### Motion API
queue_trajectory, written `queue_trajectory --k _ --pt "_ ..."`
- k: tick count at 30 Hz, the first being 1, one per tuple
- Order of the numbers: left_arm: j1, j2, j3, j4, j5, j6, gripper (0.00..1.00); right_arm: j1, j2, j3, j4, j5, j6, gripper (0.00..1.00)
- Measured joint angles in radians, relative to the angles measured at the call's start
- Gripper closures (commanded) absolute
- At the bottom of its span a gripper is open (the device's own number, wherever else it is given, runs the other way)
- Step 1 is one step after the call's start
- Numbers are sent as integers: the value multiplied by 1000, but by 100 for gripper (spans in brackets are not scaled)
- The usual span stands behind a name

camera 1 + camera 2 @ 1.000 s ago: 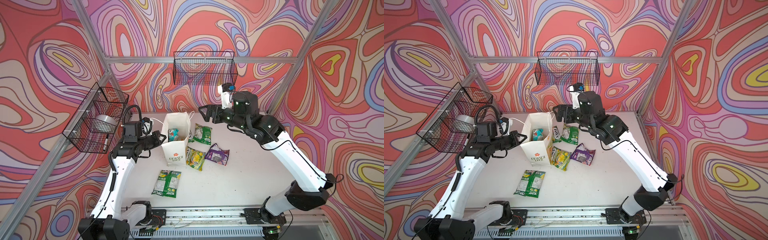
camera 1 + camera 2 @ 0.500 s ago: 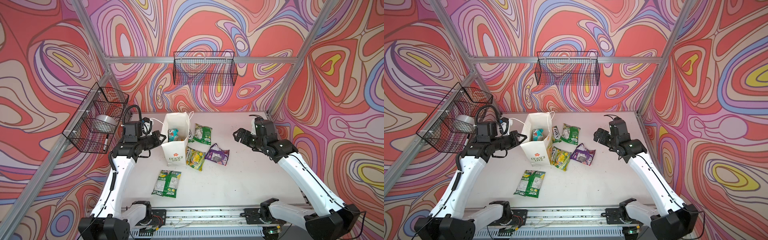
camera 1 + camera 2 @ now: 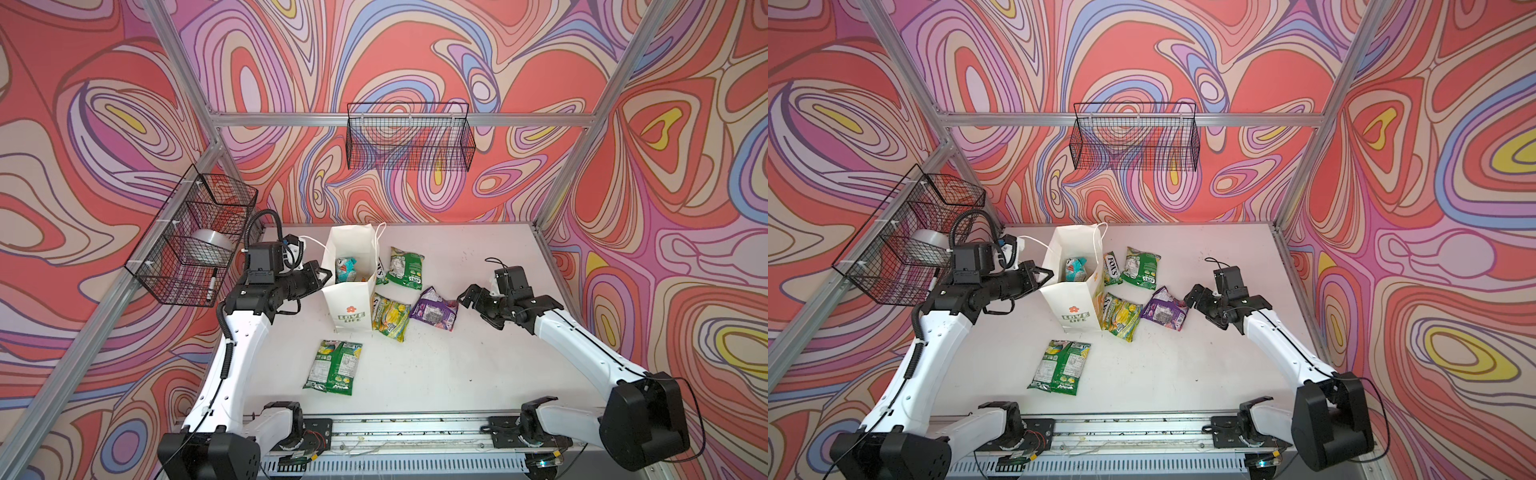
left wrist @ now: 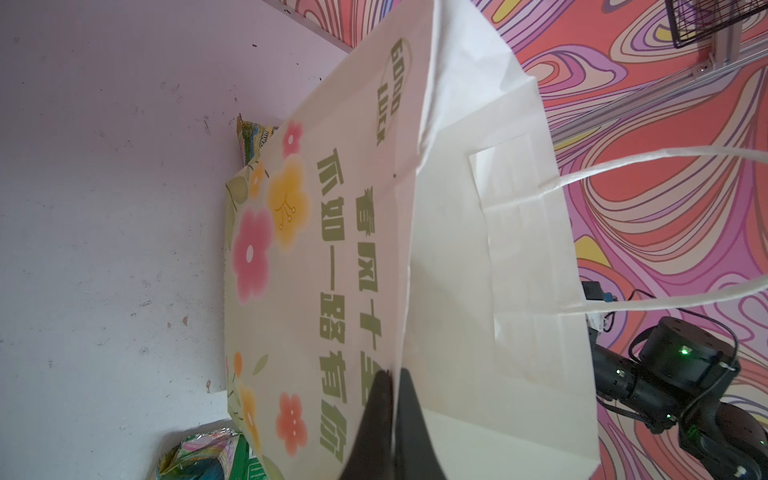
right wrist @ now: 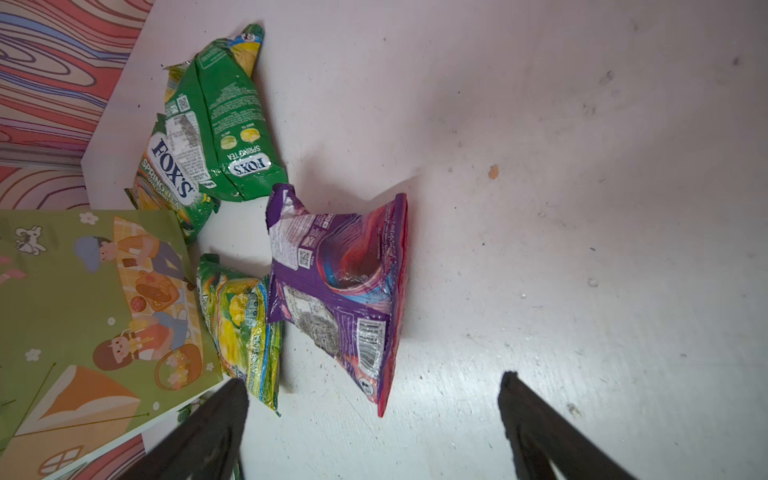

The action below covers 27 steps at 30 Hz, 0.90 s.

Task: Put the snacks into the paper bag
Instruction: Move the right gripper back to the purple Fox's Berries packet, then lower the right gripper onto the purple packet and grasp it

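At the white paper bag [image 3: 352,316], we are clenching the left tool [image 3: 323,272] on its rim, steadying it; the released right tool [image 3: 465,296] is facing a glossy purple packet [image 3: 434,310].

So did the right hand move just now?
Yes. The right hand pulled away from the paper bag, swinging rightward and down, and now sits just right of the purple packet.

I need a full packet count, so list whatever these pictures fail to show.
Inside the paper bag, both top views: its walls hide everything below one teal packet.
Left wrist view: the bag fills the middle of the frame; a packet is cut off by the edge.
Right wrist view: the bag covers part of a green packet.
Top views, side basket: mesh obscures a silvery object.
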Motion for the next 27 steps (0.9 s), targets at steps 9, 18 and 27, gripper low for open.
queue_trajectory --k 9,18,27 --pt "0 2 0 0 3 0 100 -3 68 -52 114 -76 42 6" --pt "0 3 0 2 4 0 100 -3 162 -63 229 -144 84 9" --pt "0 4 0 4 12 -6 100 37 288 -65 308 -157 107 12"
